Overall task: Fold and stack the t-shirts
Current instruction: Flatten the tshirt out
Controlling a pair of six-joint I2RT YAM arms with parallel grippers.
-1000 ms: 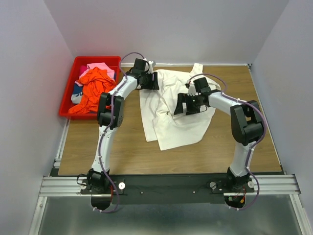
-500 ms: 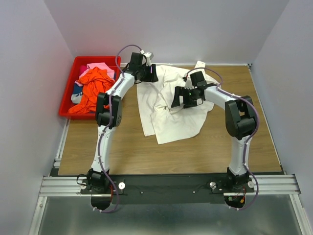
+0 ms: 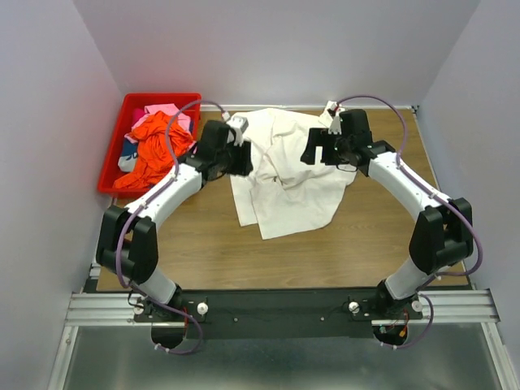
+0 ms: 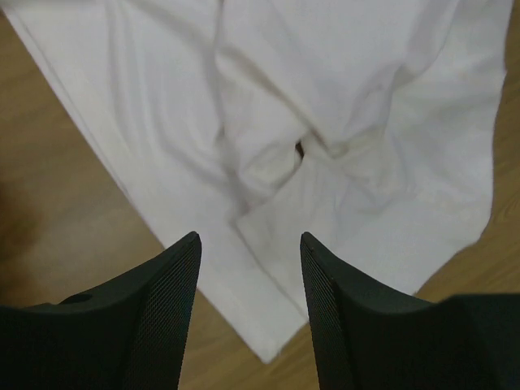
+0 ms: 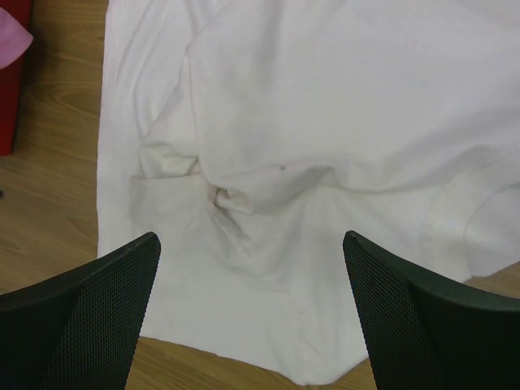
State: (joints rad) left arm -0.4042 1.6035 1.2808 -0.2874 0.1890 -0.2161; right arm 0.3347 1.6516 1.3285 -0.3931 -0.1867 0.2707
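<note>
Table (image 3: 203, 236); white tee (image 3: 288, 183) pt. hidden by L gripper (image 4: 249, 244).

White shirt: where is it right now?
Top view: the white shirt lies rumpled on the table, far centre, right of the red bin.

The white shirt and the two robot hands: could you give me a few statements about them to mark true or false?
1. The white shirt lies crumpled on the table. True.
2. The left hand is clamped shut on the white shirt. False: it is open and holds nothing.
3. The orange shirt sits in the red bin. True.
4. The right hand holds a pink shirt. False: it is wide open and empty, over the white shirt.
</note>
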